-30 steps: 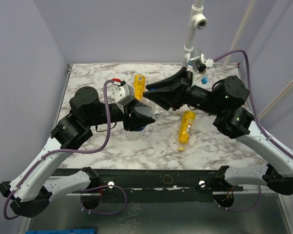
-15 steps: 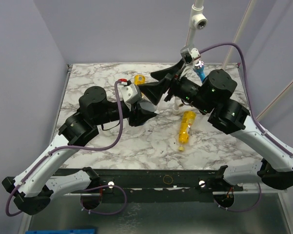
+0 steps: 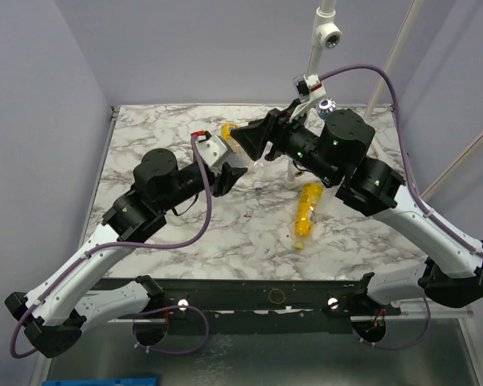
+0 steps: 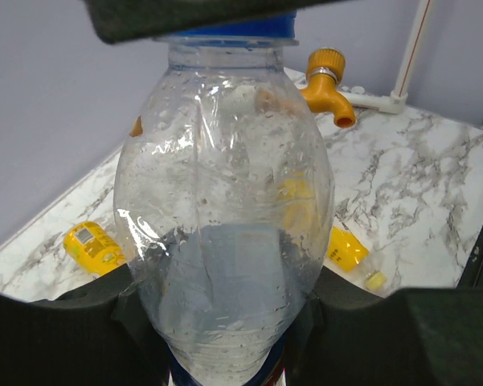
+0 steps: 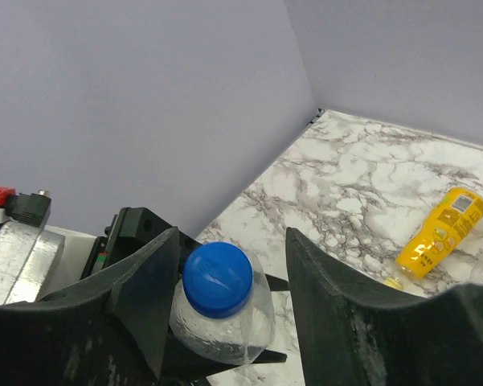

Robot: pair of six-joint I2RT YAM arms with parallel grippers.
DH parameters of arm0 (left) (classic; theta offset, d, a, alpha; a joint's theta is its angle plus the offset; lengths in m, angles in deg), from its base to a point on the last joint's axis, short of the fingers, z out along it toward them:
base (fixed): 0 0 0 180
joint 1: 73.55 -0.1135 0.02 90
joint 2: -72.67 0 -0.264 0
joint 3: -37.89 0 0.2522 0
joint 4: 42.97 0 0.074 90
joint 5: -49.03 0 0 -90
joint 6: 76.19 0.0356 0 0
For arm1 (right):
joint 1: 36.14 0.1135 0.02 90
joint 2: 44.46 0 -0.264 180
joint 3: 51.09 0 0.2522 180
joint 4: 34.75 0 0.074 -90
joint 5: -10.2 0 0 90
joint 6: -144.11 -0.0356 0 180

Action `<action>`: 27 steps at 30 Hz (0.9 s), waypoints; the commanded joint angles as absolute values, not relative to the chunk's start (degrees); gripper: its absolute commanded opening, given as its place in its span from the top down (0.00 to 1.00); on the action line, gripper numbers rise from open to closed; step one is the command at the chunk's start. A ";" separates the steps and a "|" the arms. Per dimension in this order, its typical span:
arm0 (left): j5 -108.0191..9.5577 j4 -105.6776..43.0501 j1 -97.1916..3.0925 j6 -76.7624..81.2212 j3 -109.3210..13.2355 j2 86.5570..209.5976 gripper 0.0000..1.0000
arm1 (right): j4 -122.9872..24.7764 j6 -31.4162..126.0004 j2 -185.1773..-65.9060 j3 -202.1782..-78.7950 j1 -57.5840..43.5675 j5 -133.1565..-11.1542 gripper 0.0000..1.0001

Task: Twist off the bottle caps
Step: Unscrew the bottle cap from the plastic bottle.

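My left gripper [image 4: 225, 326] is shut on the lower body of a clear bottle [image 4: 225, 201] and holds it up off the table. The bottle's blue cap [image 5: 218, 278] sits on its neck. My right gripper [image 5: 233, 281] stands open around that cap: the left finger [image 5: 145, 289] lies against it and the right finger [image 5: 337, 310] is well clear. From above, both grippers meet over the back middle of the table [image 3: 245, 157]. One yellow bottle [image 3: 308, 211] lies right of centre with its yellow cap on. Another yellow bottle [image 3: 229, 130] lies at the back.
An orange tap-shaped piece [image 4: 329, 76] stands on a white stand near the table's back edge. A white camera pole [image 3: 320, 48] rises at the back right. Purple walls close in the left and the rear. The marble table [image 3: 145, 129] ends at a black rail in front.
My right gripper has let go of the blue cap and now straddles it. Both arms have carried the clear bottle toward the back of the table.
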State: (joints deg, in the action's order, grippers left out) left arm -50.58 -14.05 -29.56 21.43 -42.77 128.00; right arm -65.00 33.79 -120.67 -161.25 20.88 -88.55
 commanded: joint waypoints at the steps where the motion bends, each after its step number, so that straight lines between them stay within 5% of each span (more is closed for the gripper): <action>1: -46.89 -17.97 -29.52 21.76 -42.19 126.47 0.91 | -66.99 31.35 -121.49 -162.18 21.08 -92.11 0.43; 5: -47.71 -18.04 -29.47 21.29 -42.10 126.31 0.91 | -65.21 30.45 -121.46 -161.52 21.09 -91.11 0.52; 16: -49.45 -18.05 -29.52 19.26 -42.90 126.94 0.91 | -61.42 30.13 -120.70 -160.39 21.08 -84.51 0.99; 20: -57.13 -17.32 -29.52 15.66 -44.73 127.06 0.91 | -58.27 34.62 -118.09 -158.01 21.08 -75.56 0.99; 27: -87.62 -13.98 -29.49 7.05 -51.19 129.03 0.93 | -52.70 40.47 -111.03 -152.49 21.08 -53.23 0.99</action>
